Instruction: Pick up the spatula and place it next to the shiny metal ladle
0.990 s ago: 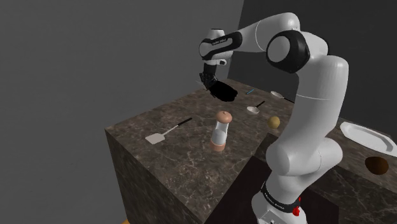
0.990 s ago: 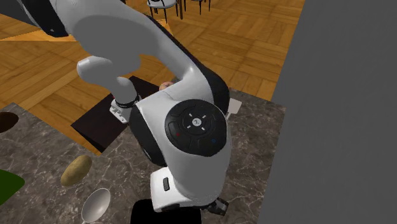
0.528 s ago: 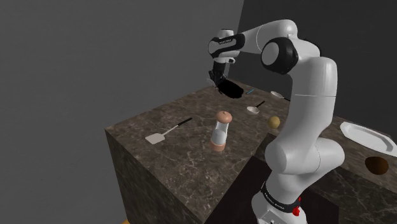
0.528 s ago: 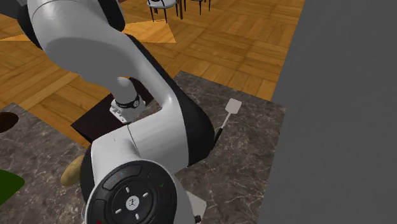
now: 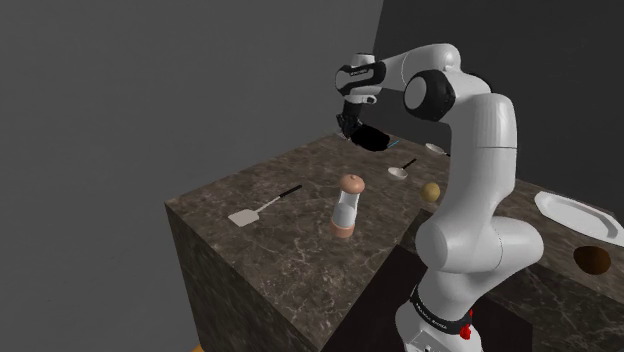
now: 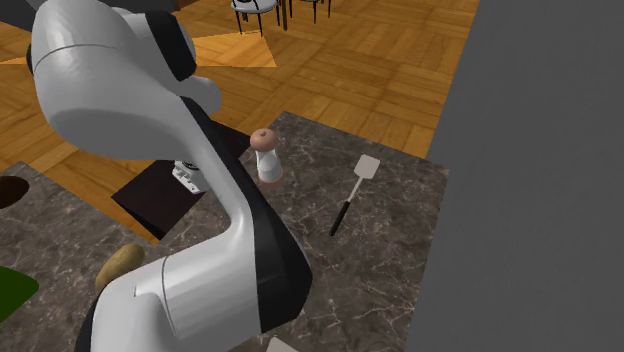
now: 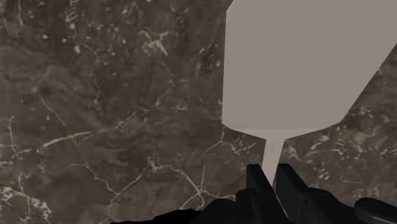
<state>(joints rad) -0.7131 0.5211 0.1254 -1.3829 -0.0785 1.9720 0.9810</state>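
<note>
- Shoulder view, dark veined stone counter [image 5: 255, 255]: a block set before a grey wall, bearing every loose item below.
- Arm [image 5: 478, 150]: white with dark joints. It rises from the stand, bends over at the top and reaches toward the shoulder view's left, high above the counter's far end. Dark bands at the wrist and the base carry pale lettering too small to read.
- Plate [image 5: 578, 214]: white, at the shoulder view's right.
- Gripper [image 5: 362, 134]: black, hanging above the counter near the ladle and well apart from the spatula on the counter. In the wrist view its fingers [image 7: 259, 184] are drawn together with only a sliver between the tips, clasping the thin neck of a second, pale grey spatula. Beyond them lies its flat blade.
- Spatula [image 5: 266, 206]: pale squarish blade and thin black handle, lying flat on the counter toward the shoulder view's left, with nothing touching it.
- Mill [image 5: 346, 205]: upright, with a white body and a brown cap and foot, standing between spatula and ladle.
- Ladle [image 5: 399, 172]: pale bowl and short dark handle, at the counter's far end.
- Tan lump [image 5: 431, 190]: near the ladle.
</note>
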